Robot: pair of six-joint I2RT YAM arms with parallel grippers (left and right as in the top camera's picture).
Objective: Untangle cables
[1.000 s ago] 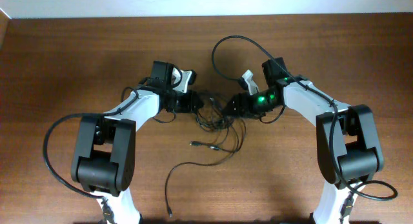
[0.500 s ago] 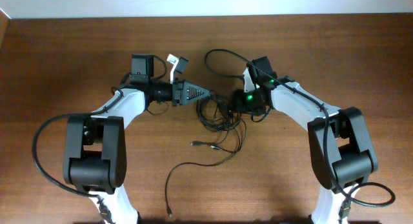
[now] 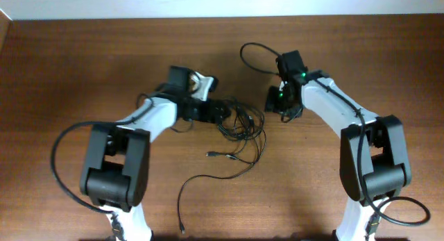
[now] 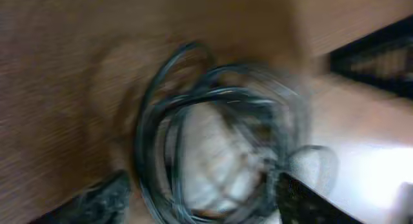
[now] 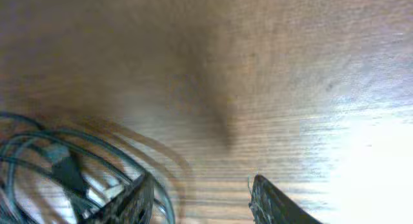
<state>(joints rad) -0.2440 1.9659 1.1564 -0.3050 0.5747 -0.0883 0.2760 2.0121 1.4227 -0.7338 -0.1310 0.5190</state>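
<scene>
The cables [image 3: 243, 123] lie as a knot of thin black loops in the middle of the table. One strand runs down to small plug ends [image 3: 210, 155], and a long tail [image 3: 182, 213] trails toward the front edge. My left gripper [image 3: 226, 111] is at the knot's left edge and open. The left wrist view is blurred but shows cable loops [image 4: 213, 114] between and ahead of its fingers [image 4: 97, 199]. My right gripper [image 3: 272, 101] stands open just right of the knot. Bare wood lies between its jaws [image 5: 200, 199], and the cables [image 5: 58, 162] are off to their left.
A thicker black cable [image 3: 251, 50] belonging to the right arm arcs over the table behind the knot. The wooden table [image 3: 83, 67] reaches to the pale back wall [image 3: 208, 1]. Both arm bases stand at the front edge.
My left gripper was shut and is now open, and it has stayed at the knot. My right gripper has pulled back to the right off the knot, its jaws somewhat narrower.
</scene>
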